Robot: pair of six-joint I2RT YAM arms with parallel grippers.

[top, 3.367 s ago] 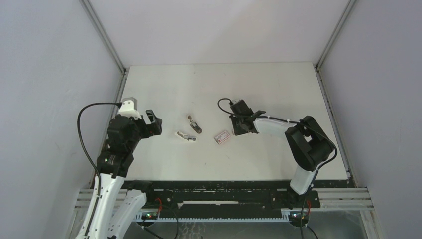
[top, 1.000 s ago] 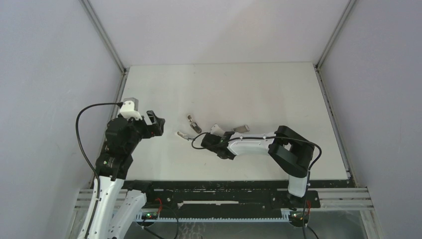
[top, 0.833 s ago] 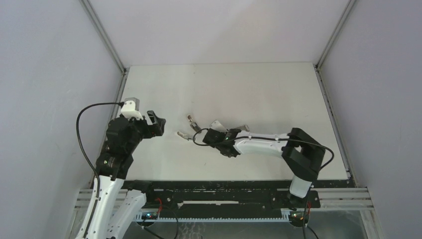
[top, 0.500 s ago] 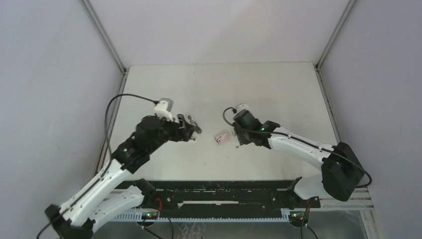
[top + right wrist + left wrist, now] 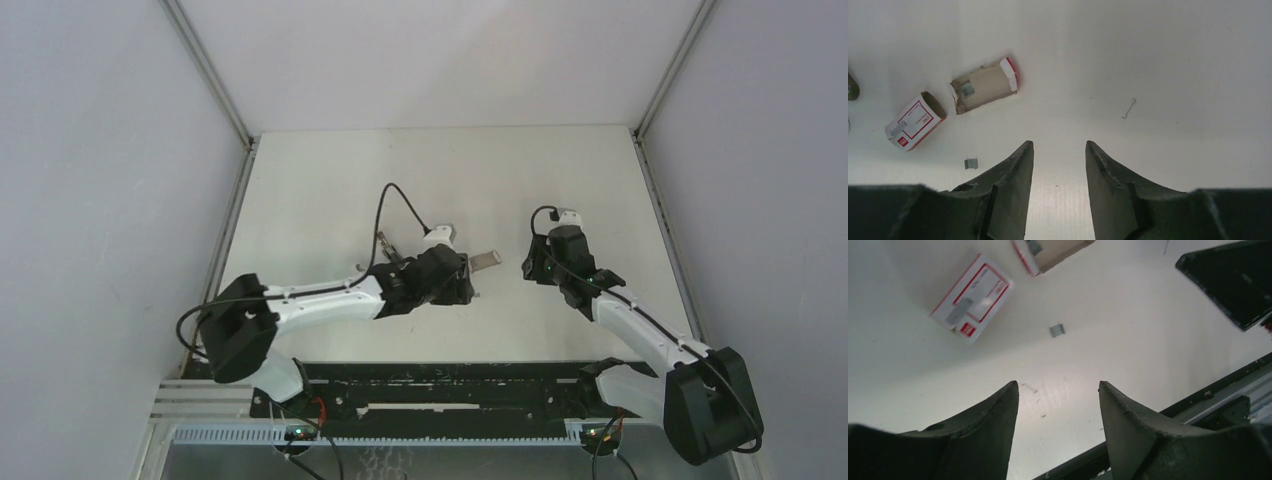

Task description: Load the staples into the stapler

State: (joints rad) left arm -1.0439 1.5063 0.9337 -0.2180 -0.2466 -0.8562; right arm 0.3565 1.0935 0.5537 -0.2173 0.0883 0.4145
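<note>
Staples box: lies in two parts on the white surface, near the middle and between the two arms.

- Outer sleeve: white, with a red-framed label, lying flat with one end open.
- Inner tray: brown card with a red end flap, slid fully out. It rests just beside the sleeve without touching it. A small grey piece sits inside the tray.
- Loose grey clump of staples: lies on the bare surface, near the sleeve and apart from it. In the left wrist view it sits ahead of the gap between the fingers.
- Thin bent wire: lies alone, well apart from the box parts.

Left hand: reaches across to the middle of the surface and hangs above it. The fingers are spread, with nothing between them and nothing touched. The sleeve lies ahead of it and off to one side. In the top view this hand covers the sleeve, and only the tray shows just beside it.

Right hand: hangs above the surface on the other side of the tray. The fingers are parted, with only bare surface in the gap.

Small dark object: just beyond the left arm, too small to identify.
</note>
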